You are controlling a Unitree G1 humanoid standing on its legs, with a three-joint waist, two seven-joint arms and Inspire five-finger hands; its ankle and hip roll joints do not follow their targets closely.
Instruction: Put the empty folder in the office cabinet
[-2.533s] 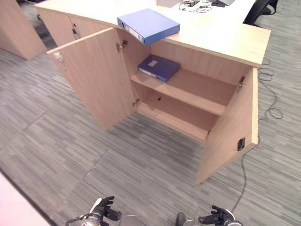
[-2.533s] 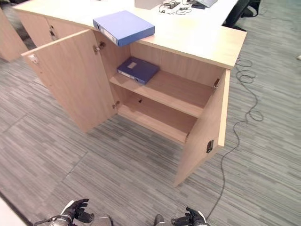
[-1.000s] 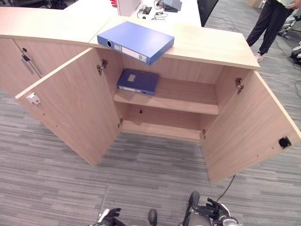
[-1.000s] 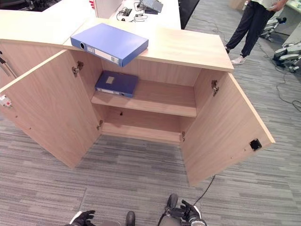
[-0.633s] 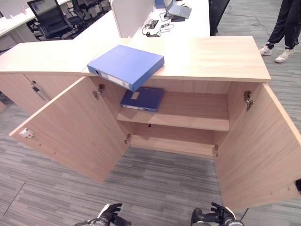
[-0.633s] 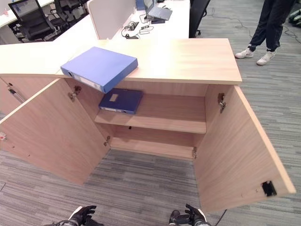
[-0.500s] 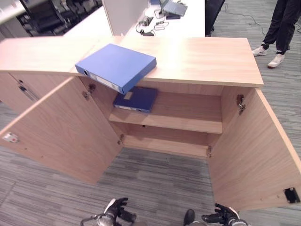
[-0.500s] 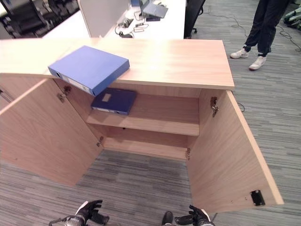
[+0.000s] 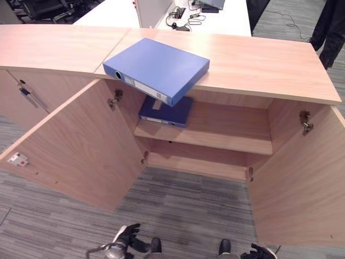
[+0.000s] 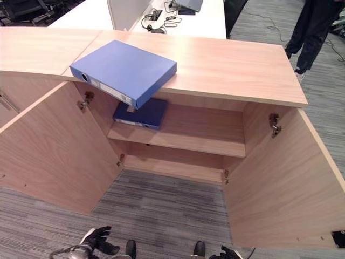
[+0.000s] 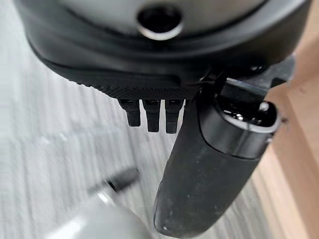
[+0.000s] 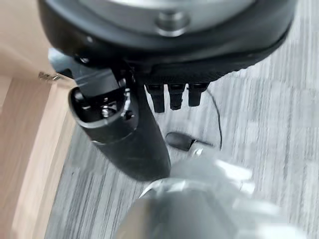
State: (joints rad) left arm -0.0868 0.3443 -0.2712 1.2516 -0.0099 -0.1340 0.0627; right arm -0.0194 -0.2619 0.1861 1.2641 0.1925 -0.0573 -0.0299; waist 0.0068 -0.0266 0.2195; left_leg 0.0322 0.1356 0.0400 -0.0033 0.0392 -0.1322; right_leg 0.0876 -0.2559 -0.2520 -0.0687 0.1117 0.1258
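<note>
Left hand: low by the carpet, fingers loosely spread, holding nothing.
Right hand: low at the near edge, fingers relaxed and empty in its wrist view.
Light wooden office cabinet: both doors swung wide, shelves reachable.
Dark blue flat folder: already lying on the upper shelf, left side.
Bright blue box-shaped folder: on the cabinet top, one corner overhanging the front edge.
Progress: nothing grasped yet; reach, lift and shelving all remain.
Person's dark legs: far right, beyond the cabinet.
</note>
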